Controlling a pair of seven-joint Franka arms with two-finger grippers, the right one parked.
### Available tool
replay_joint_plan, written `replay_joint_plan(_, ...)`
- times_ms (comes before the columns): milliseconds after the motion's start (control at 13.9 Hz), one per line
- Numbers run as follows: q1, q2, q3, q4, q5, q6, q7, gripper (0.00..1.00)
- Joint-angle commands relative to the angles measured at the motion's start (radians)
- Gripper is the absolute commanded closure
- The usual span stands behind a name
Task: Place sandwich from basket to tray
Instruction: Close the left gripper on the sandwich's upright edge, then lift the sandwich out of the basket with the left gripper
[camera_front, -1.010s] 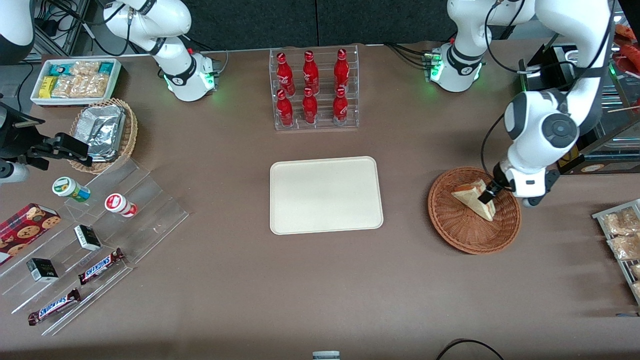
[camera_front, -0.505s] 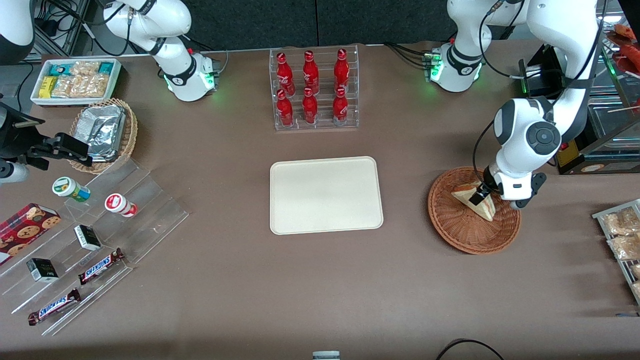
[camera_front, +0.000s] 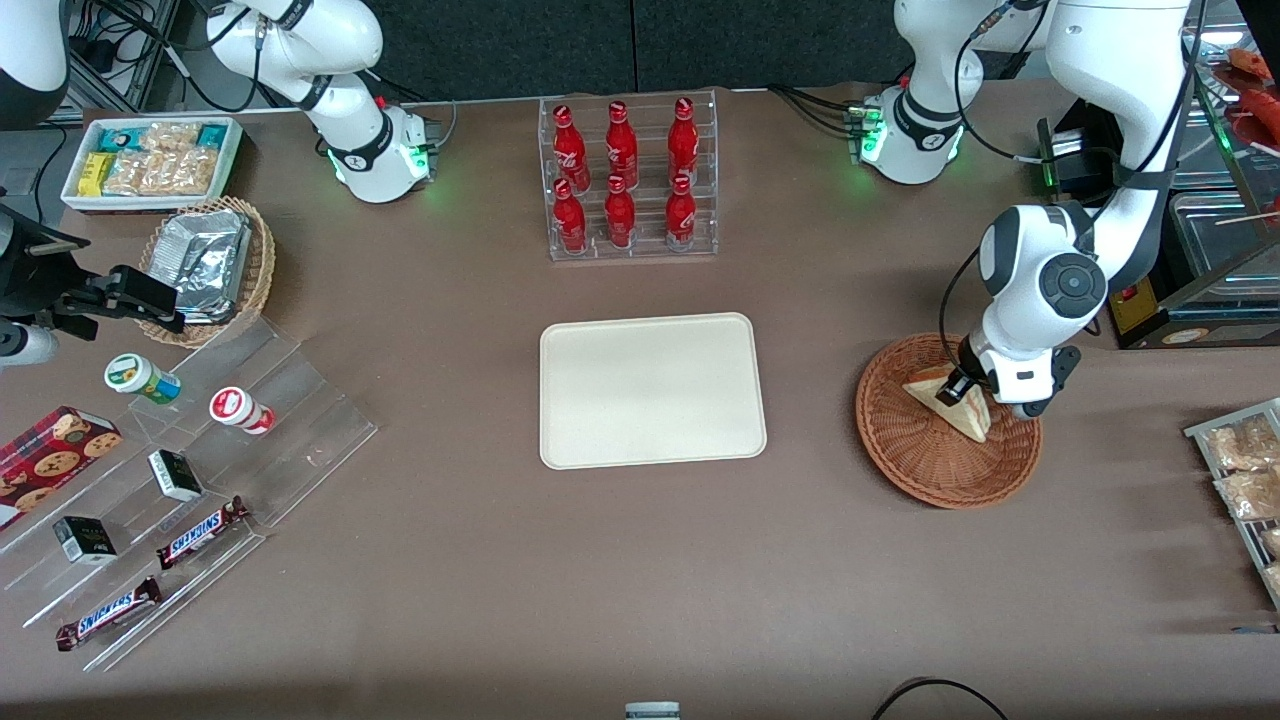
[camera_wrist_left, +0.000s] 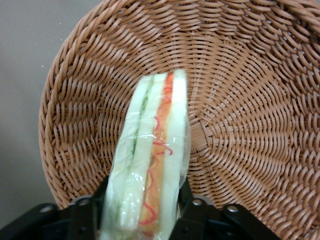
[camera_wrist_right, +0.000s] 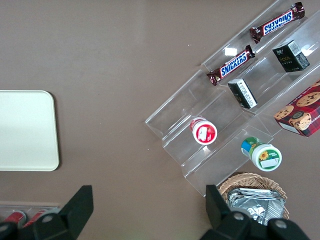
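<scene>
Gripper (camera_front: 957, 390) closing on sandwich (camera_wrist_left: 150, 165), fingers either side of its wide end. Sandwich over basket (camera_wrist_left: 240, 100). Tray (camera_front: 650, 390) well apart on desk.

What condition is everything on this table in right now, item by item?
gripper: closing on the sandwich, over the basket.
sandwich: plastic-wrapped, on edge between the fingers.
basket: under the sandwich, nothing else in it.
tray: bare, flat on the table.
cola bottles: upright in their clear rack, capped.
foil packets: in the small wicker basket.
chocolate bars: lying wrapped on the clear stepped stand.
</scene>
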Motion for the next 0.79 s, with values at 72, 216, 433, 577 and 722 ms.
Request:
replay_joint_plan(72,-0.008,-0.004,0.003,0.045,-0.001,-0.037,-0.021,0.96)
replay_joint_plan(216,-0.026,-0.008,-0.008,0.151,0.007,-0.231,0.023,0.96)
replay_joint_plan(433,-0.096,-0.008,-0.011,0.372,0.013,-0.553,0.063,0.96)
replay_joint_plan(577,-0.179,0.001,-0.011,0.481,0.012,-0.655,0.048,0.96)
replay_joint_plan(722,-0.286,0.019,-0.011,0.556,0.007,-0.706,0.045,0.96)
